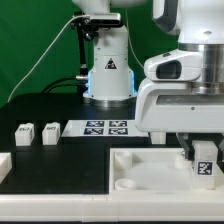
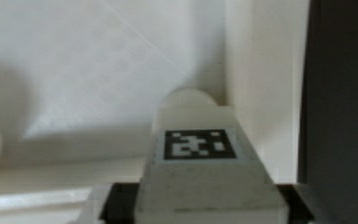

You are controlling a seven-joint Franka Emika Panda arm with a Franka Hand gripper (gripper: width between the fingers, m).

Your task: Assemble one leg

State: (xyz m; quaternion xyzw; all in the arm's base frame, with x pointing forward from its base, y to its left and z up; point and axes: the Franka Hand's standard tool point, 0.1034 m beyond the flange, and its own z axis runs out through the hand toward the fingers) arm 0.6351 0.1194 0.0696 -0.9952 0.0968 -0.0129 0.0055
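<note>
My gripper [image 1: 203, 158] is at the exterior view's right, low over the big white tray-like piece [image 1: 150, 178]. It is shut on a white leg [image 1: 204, 163] with a black-and-white tag on its face. In the wrist view the leg [image 2: 197, 150] stands between the two dark fingers [image 2: 119, 203], tag toward the camera, its tip over the white surface of the tray-like piece [image 2: 87, 80]. Two more legs [image 1: 22, 133] [image 1: 51, 131] stand on the black table at the exterior view's left.
The marker board [image 1: 105, 128] lies flat behind the tray-like piece. The arm's base [image 1: 108, 70] stands at the back centre. Another white part [image 1: 4, 165] shows at the left edge. A green backdrop is behind.
</note>
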